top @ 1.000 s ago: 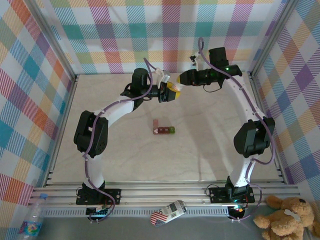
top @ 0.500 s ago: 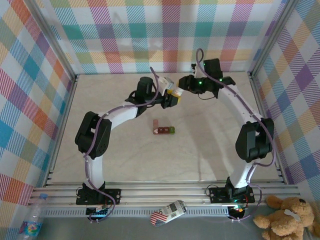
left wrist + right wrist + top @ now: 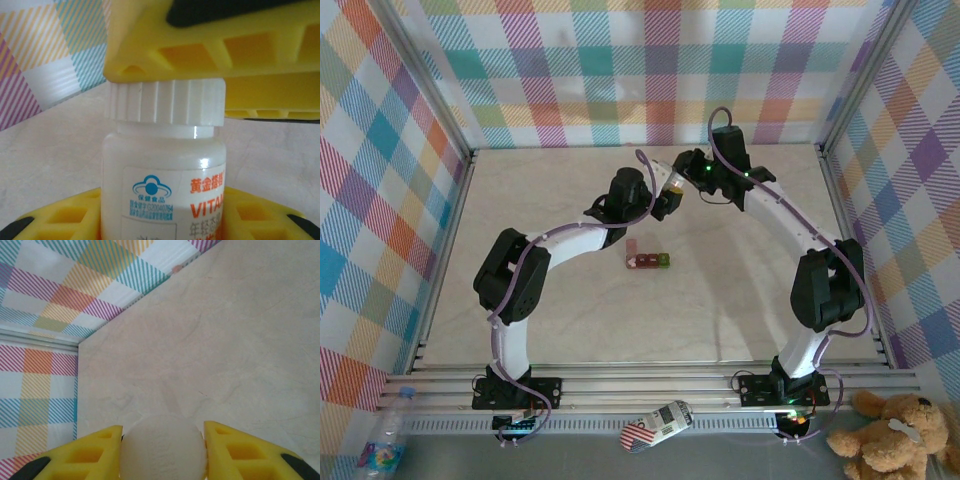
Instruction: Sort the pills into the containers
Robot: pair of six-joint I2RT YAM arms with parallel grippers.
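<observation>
My left gripper (image 3: 164, 222) is shut on the body of a small white bottle (image 3: 165, 175) with blue and orange print, and holds it above the table. My right gripper (image 3: 162, 452) is shut on the bottle's ribbed white cap (image 3: 162, 447), and its yellow fingers (image 3: 215, 45) lie across the cap (image 3: 165, 102). In the top view the two grippers meet at the bottle (image 3: 672, 186) behind the table's middle. The containers (image 3: 647, 259), a short row of dark red boxes with a green one at the right end, sit on the table in front of them. The pills are out of view.
The pale marble table (image 3: 720, 300) is walled by checked cloth panels (image 3: 650, 70) on three sides. A metal rail (image 3: 650, 375) runs along the near edge. Beyond it lie a water bottle (image 3: 382, 440), a small patterned object (image 3: 655, 425) and a teddy bear (image 3: 890, 435).
Both arms have brought the joined grippers and bottle down and nearer to the containers. The right wrist has swung in towards the middle. The left grip is unchanged; the right one is a little narrower.
</observation>
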